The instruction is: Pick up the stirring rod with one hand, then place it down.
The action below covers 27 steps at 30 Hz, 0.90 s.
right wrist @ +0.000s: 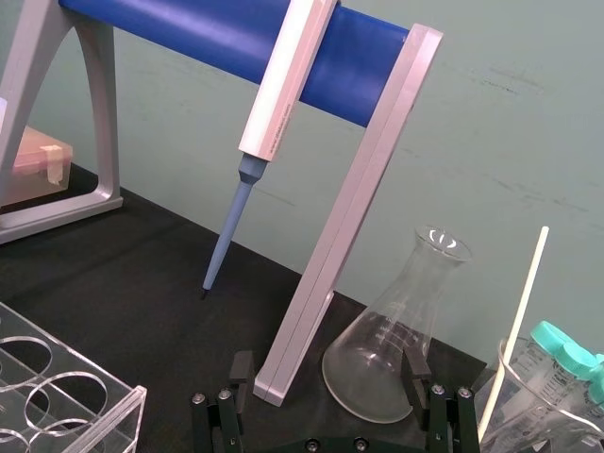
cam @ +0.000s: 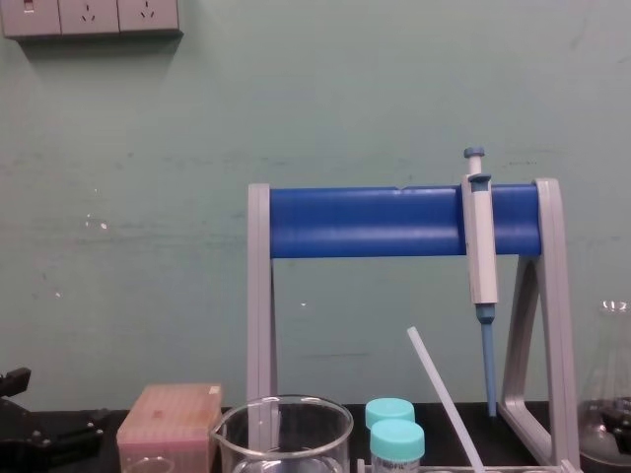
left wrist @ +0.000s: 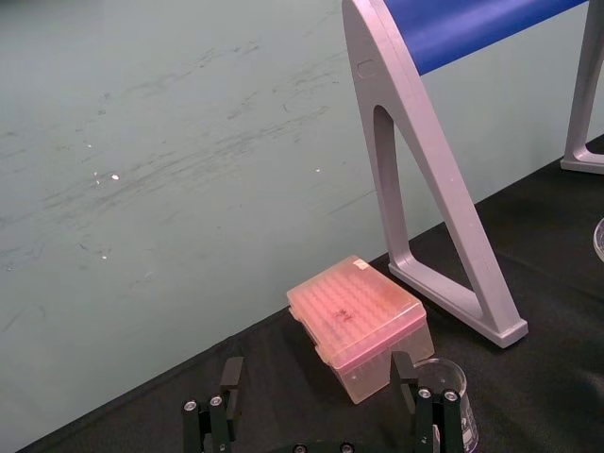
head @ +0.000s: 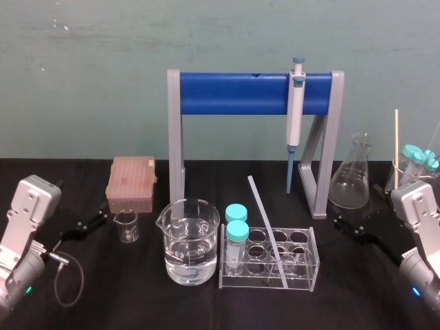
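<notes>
- A black counter [head: 89,302] is seen under all the things; its surface is dark and matte.
- Behind the counter a pale green wall [head: 82,75] is seen, with faint scratches and small white marks on it.
- High on this wall a row of power sockets [cam: 91,16] is mounted, at the robot's left.
- The stirring rod [head: 268,230] is found in the clear tube rack [head: 302,271] near the middle of the counter. It is tilted, with its lower end at the front right part of the rack and its upper end raised toward the back and the left.
- Two tubes with teal caps [head: 236,230] are held in the left end of the rack, just beside a large beaker [head: 189,247] partly filled with clear liquid.
- A grey stand with a blue bar [head: 234,94] is placed behind them, and a pipette [head: 295,110] is hung on it.
- A pink tip box [head: 132,183] and a small beaker [head: 126,225] are set at the left; a conical flask [head: 352,175] is set at the right.
- The left tool [left wrist: 314,373] is kept low at the left edge of the counter, its fingers spread wide and nothing held.
- The right tool [right wrist: 327,363] is kept low at the right edge, facing the flask, also spread wide and empty.
</notes>
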### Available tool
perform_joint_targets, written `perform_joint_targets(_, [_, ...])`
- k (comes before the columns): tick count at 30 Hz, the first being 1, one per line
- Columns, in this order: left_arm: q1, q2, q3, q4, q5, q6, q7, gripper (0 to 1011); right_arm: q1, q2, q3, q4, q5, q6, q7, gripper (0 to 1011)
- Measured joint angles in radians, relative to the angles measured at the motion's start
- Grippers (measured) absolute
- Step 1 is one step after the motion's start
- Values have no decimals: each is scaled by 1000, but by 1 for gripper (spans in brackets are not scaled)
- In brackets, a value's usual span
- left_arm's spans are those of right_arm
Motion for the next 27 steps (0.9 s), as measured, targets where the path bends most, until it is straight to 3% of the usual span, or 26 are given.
perform_joint_targets(27, [0,0,0,0,0,0,0,1000,0,1,0,0,0,0,0,1000])
